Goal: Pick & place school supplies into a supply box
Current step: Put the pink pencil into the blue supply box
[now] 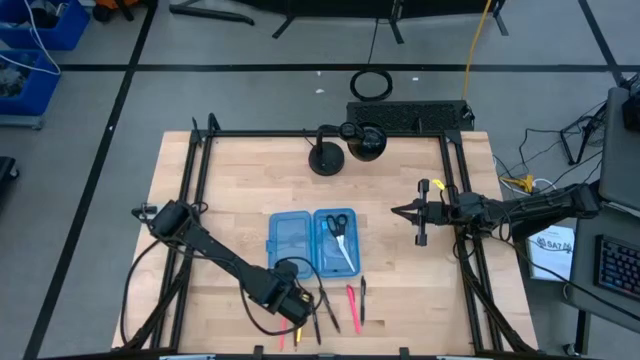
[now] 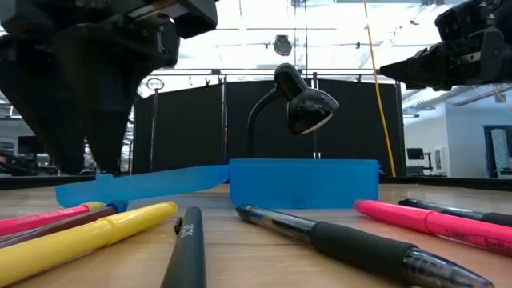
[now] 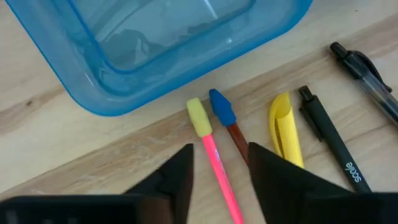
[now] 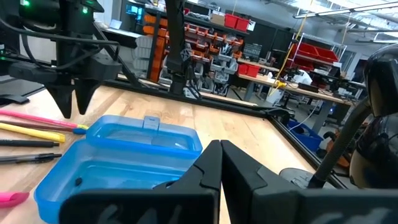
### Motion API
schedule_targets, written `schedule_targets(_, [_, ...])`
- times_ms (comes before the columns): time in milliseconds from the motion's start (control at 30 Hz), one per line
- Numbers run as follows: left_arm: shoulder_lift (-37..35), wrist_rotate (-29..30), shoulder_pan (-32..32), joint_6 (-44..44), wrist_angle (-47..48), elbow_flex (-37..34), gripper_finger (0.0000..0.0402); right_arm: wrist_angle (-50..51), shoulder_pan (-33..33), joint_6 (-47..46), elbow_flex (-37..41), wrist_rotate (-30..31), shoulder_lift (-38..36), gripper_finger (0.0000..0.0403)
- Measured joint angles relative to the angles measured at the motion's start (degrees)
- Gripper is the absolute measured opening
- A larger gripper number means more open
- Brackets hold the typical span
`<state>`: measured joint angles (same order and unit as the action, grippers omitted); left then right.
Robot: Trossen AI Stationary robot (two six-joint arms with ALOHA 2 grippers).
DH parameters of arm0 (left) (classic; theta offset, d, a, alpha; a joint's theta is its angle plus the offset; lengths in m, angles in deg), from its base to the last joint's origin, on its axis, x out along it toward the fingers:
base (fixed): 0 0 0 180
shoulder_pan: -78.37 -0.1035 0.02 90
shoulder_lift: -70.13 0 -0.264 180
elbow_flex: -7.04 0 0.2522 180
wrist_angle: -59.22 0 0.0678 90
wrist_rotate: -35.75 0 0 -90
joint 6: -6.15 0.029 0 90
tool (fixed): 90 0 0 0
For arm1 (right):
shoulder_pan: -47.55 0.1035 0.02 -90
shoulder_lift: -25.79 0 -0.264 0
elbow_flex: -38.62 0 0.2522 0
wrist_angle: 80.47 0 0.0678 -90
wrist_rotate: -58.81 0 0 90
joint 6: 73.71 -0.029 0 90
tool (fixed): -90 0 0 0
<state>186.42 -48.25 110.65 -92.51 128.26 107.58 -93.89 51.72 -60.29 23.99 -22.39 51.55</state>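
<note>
The supply box (image 1: pixel 312 240) lies open mid-table, a translucent blue case with scissors (image 1: pixel 338 225) in its right half. Several pens and pencils lie on the wood near the front edge. My left gripper (image 3: pixel 221 162) points down over them, open. Its fingers stand on either side of a pink pencil (image 3: pixel 217 168) with a yellow eraser, and I see no touch. Beside that pencil lie a brown pencil with a blue cap (image 3: pixel 227 121), a yellow highlighter (image 3: pixel 285 127) and a black pen (image 3: pixel 329 140). My right gripper (image 1: pixel 395 211) waits level at the table's right, shut.
A black desk lamp (image 1: pixel 345 145) stands at the far edge behind the box. A pink highlighter (image 1: pixel 352 305) and another black pen (image 1: pixel 363 300) lie to the right of my left gripper. Black frame rails (image 1: pixel 195 190) run along the table's sides.
</note>
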Motion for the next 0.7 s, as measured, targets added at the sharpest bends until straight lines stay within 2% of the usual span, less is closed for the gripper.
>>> schedule_targets(100, [0.0,-0.16,-0.4,2.06,0.02,0.0,0.0196,0.02,0.0,-0.17,0.0,-0.02,0.0,0.0])
schedule_targets(200, [0.0,-0.08,-0.89,3.66,0.31,0.0,0.0209,0.22,0.0,-0.77,0.0,-0.04,0.0,0.0])
schedule_targets(500, [0.0,-0.46,-1.52,5.21,1.02,0.0,0.0211,0.77,0.0,-2.55,0.0,-0.07,0.0,0.0])
schedule_targets(700, [0.0,-0.4,-1.06,2.99,1.55,-0.99,0.0211,0.98,0.0,-2.88,0.0,-0.09,0.02,0.0])
